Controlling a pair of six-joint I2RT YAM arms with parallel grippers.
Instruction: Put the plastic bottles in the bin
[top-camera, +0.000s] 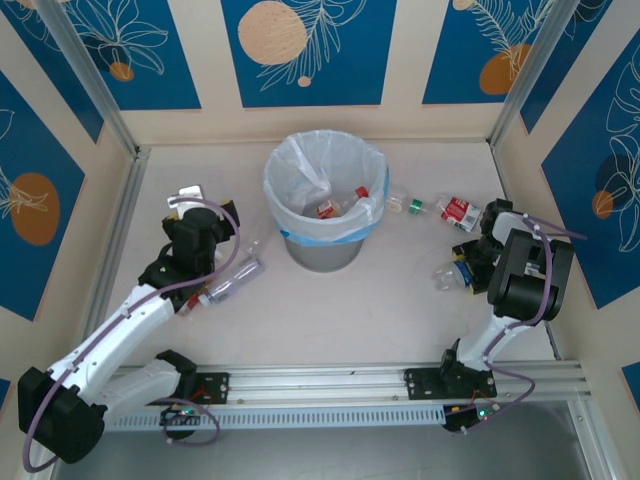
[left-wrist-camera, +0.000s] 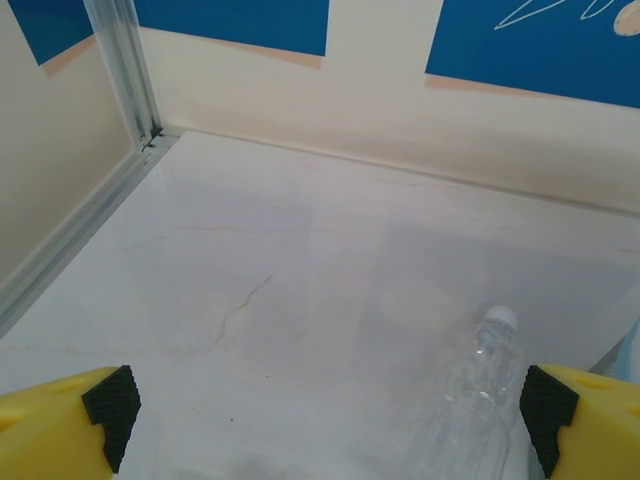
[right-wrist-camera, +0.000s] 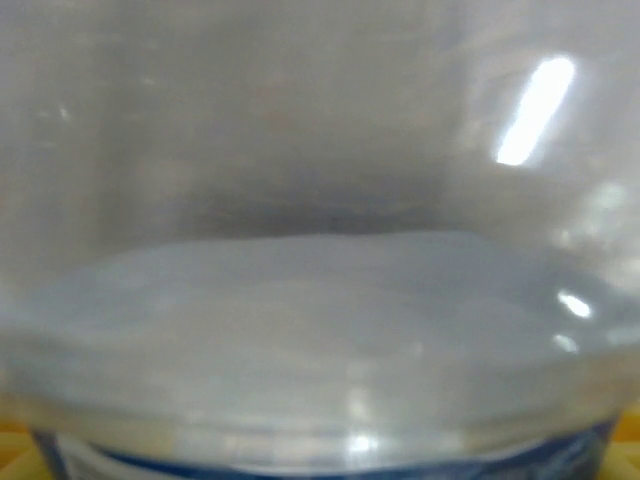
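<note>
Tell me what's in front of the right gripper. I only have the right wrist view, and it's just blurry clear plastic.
Observer: In the top view the right gripper is right at a clear bottle with some blue on it, which lies on the table to the right of the bin.
Operator: Any other bottles near it?
Observer: Two lie beyond it: one with a green cap and one with a red label.
Operator: And the left side?
Observer: The left gripper is open, and a white-capped clear bottle lies close to one fingertip.
</note>
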